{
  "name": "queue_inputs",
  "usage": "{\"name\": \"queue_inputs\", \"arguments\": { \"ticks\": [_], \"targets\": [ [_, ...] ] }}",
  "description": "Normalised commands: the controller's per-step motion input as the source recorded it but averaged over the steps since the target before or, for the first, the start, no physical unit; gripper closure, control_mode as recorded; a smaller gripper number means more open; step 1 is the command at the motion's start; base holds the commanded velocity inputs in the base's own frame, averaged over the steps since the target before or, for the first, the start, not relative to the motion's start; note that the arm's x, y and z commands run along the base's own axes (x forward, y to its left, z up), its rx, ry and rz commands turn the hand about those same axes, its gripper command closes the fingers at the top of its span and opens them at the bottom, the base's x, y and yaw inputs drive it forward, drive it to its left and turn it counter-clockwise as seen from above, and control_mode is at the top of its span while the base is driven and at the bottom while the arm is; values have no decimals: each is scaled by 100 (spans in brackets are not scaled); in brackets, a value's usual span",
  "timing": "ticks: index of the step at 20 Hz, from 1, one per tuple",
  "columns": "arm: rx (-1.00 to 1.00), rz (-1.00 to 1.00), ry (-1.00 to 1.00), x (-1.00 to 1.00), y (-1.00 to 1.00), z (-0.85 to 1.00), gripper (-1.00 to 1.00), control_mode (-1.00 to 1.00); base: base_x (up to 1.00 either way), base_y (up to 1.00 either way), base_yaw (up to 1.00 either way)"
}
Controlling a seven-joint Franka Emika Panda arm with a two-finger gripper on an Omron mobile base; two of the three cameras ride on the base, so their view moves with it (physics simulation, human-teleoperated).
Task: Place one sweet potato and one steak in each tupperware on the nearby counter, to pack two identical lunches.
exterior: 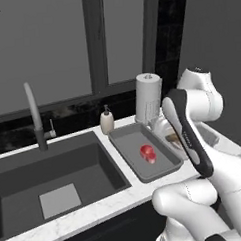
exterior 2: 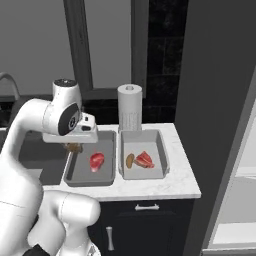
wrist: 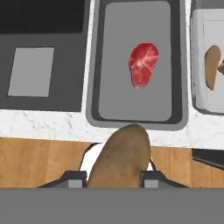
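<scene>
Holding a sweet potato between the fingers, the arm hangs over the near edge of the counter, at the bottom centre of the hand view. The fingers are clenched on the potato's flanks, narrowly parted, one tip showing on each side of it.

Handling, as a judgement: the potato looks firm, rounded and fairly heavy for its size. Its skin should give fair friction, but the tapered ends could roll or slip. A hold across the thick middle, as now, seems soundest.

Location of items:
- Left tray: centre of the hand view, just beyond the counter's edge. It holds one steak and no potato. In the right base view the same tray sits at left centre, its steak near the middle.
- Right tray: just beside the first, at centre of that view. It holds a second steak touching a second potato.
- Sink: lower left of the left base view, adjoining the left tray.

Remaining work, as judged: the held potato belongs in the left tray, beside its steak. Release should be low, lest it roll.
</scene>
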Motion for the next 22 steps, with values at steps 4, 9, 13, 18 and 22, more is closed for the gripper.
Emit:
{"name": "queue_inputs", "arguments": {
  "ticks": [4,9,13,18,22],
  "targets": [
    [-1,0,30,100,27,-97,100,-100,0,0,0],
    [0,3,25,100,64,-80,100,-100,0,0,0],
    [-1,4,11,100,14,-22,100,-100,0,0,0],
    [-1,0,1,53,0,-6,100,-100,0,0,0],
    [0,0,0,28,0,-21,100,-100,0,0,0]
  ]
}}
